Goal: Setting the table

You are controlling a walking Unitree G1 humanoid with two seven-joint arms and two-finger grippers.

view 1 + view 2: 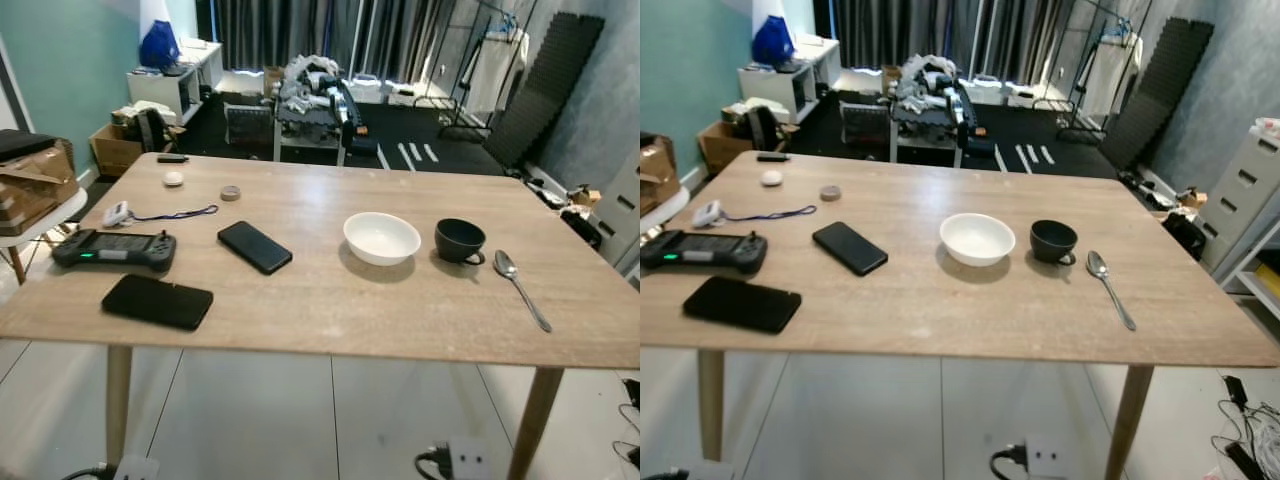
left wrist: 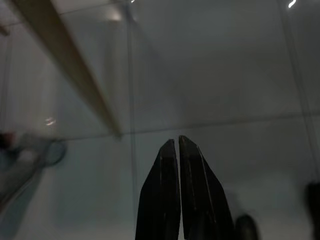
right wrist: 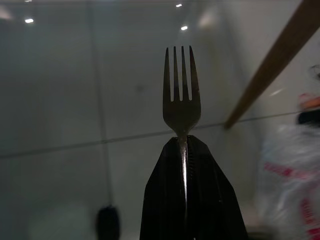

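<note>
Wooden worktop (image 1: 330, 300) is carrying, right of centre in the head frames, a white bowl (image 1: 382, 238), a dark cup (image 1: 460, 240) just beside it, and a spoon (image 1: 520, 276) lying further right. Left half is cluttered: two phones (image 1: 255, 246) (image 1: 157, 301), a game controller (image 1: 115, 249), a lanyard (image 1: 165, 213).

Right gripper (image 3: 183, 142) is clenching a fork (image 3: 181, 95) by the handle, tines pointing away, over tiled floor (image 3: 60, 100).

Left gripper (image 2: 177, 142) is pressed closed, holding nothing, near a worktop leg (image 2: 70, 65).

eye views bright, sharp; wrist views dim, blurred, ceiling-light glints on floor.
</note>
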